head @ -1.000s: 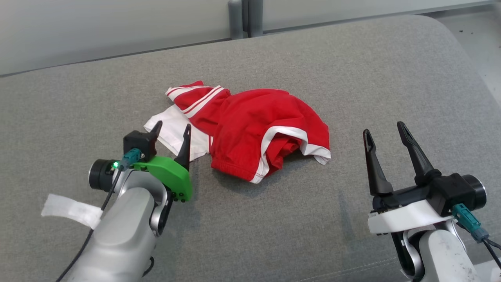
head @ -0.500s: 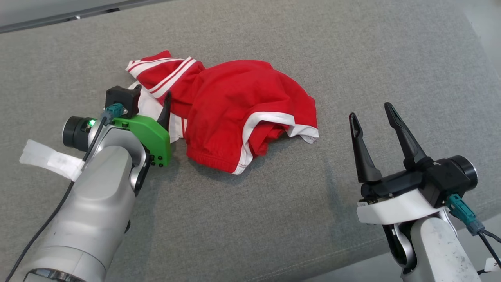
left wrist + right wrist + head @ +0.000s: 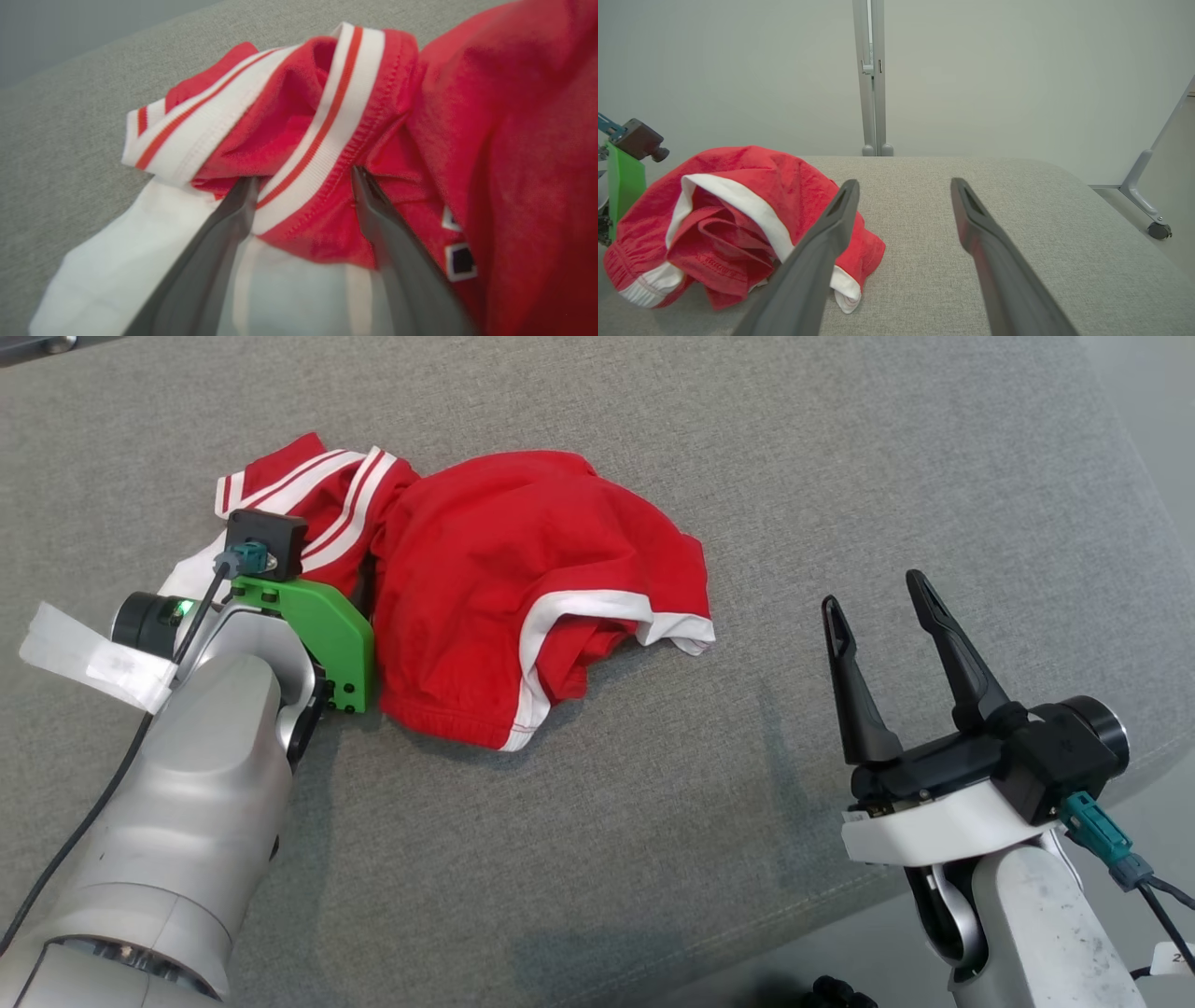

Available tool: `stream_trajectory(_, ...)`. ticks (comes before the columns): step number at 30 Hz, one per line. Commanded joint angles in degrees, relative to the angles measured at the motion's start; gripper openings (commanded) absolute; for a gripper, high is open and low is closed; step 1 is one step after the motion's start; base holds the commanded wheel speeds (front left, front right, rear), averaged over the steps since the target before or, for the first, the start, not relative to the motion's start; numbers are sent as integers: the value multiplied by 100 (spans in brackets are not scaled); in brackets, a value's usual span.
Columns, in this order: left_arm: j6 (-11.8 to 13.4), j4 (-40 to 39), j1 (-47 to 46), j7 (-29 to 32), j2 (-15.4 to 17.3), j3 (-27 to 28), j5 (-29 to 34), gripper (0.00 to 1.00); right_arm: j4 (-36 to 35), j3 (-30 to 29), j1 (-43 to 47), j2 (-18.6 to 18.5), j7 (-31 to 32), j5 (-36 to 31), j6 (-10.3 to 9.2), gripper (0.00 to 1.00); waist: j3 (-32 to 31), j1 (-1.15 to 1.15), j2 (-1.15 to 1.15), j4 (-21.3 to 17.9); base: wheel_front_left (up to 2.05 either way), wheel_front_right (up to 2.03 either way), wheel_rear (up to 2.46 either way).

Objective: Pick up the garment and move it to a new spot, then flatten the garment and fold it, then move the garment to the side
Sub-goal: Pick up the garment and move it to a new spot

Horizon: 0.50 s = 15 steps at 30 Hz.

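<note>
The garment (image 3: 523, 551) is red with white trim and lies crumpled on the grey cushion (image 3: 653, 859). In the left wrist view my left gripper (image 3: 303, 175) is open, and its two fingers straddle a red-and-white striped band of the garment (image 3: 514, 116), above a white part of the cloth. In the head view the green wrist mount (image 3: 317, 635) hides those fingers. My right gripper (image 3: 873, 593) stands open to the right of the garment and apart from it, with nothing between its fingers. The right wrist view has the garment (image 3: 752, 172) left of the right gripper (image 3: 904, 183).
The cushion's front edge runs across the lower right, with pale floor (image 3: 1148, 448) beyond its right side. A grey post (image 3: 871, 79) stands against the wall behind the cushion, and a wheeled frame leg (image 3: 1153, 224) is at the far right.
The head camera has tilted down, so the whole picture has shifted. My left gripper has pushed forward from the white part onto the striped band. The right gripper stays open beside the garment.
</note>
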Motion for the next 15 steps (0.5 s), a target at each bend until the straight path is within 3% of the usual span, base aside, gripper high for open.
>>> stream_trajectory(1, -31, 97, -4, 122, -11, -32, -41, 100, -12, 8, -53, -19, -22, 56, 2, 100, 47, -1, -1, -54, 0, 0, 0)
stream_trajectory(2, -37, 122, -4, 148, 6, -59, -25, 96, -18, 12, -66, -19, -22, 60, 2, 100, 61, -1, -1, -71, 0, 0, 0)
stream_trajectory(3, -39, 143, -12, 150, 27, -81, -11, 35, -29, 8, -76, -19, -22, 62, 2, 100, 70, -1, -1, -81, 0, 0, 0)
stream_trajectory(4, -46, 162, -26, 138, 56, -99, -10, 0, -47, -15, -86, -19, -22, 79, 2, 100, 76, -1, -1, -87, 0, 0, 0)
stream_trajectory(15, -70, 29, -408, -385, 242, -287, 111, 0, 10, -166, -11, -20, -22, -16, 2, 100, -263, -1, -1, 260, 0, 0, 0)
